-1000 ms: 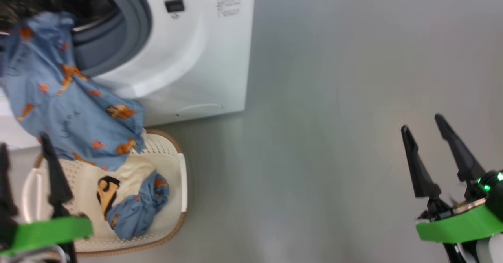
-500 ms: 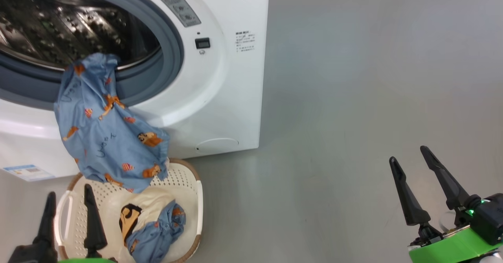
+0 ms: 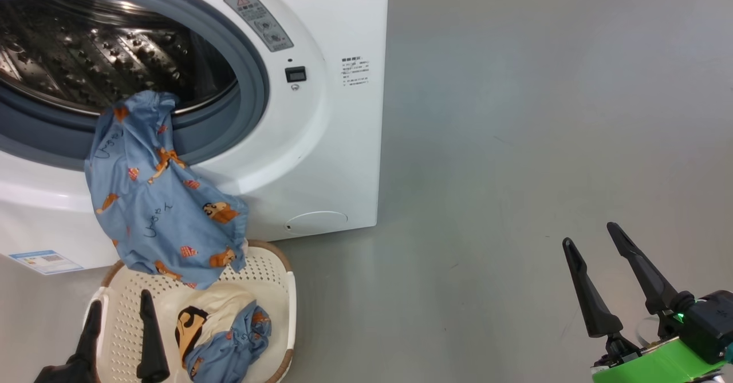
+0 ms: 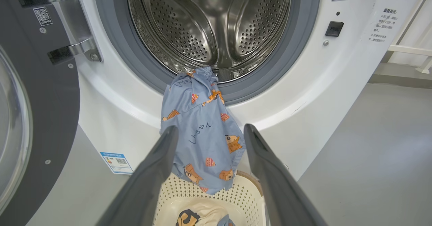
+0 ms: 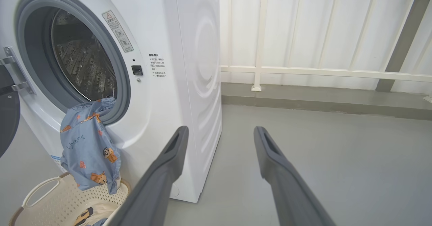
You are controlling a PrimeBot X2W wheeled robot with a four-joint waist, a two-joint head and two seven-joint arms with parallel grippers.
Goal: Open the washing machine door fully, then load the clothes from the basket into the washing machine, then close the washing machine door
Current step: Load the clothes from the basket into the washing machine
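The washing machine [image 3: 338, 142] stands with its steel drum [image 4: 216, 26] exposed. Its black-rimmed door [image 4: 50, 118] is swung wide to the left. One light blue piece of the clothes [image 3: 160, 205], printed with bears, hangs from the drum's lip over the grey gasket, and its hem reaches the basket [image 3: 280, 280]. A blue and cream bundle [image 3: 226, 334] lies inside that basket. My left gripper [image 3: 120, 300] hovers open over the basket's left half, with nothing between its fingers. Far right over the floor, my right gripper [image 3: 590, 234] is open and holds nothing.
Grey floor [image 3: 515, 142] stretches right of the machine. A white railing [image 5: 303, 70] and a low kerb [image 5: 320, 101] run behind it. A blue sticker [image 3: 43, 261] and a round service flap [image 3: 316, 221] sit low on the machine's front.
The head camera has swung, bringing more of the drum into view. The hanging blue garment stays draped over the lip. Both grippers sit lower in the picture, still open.
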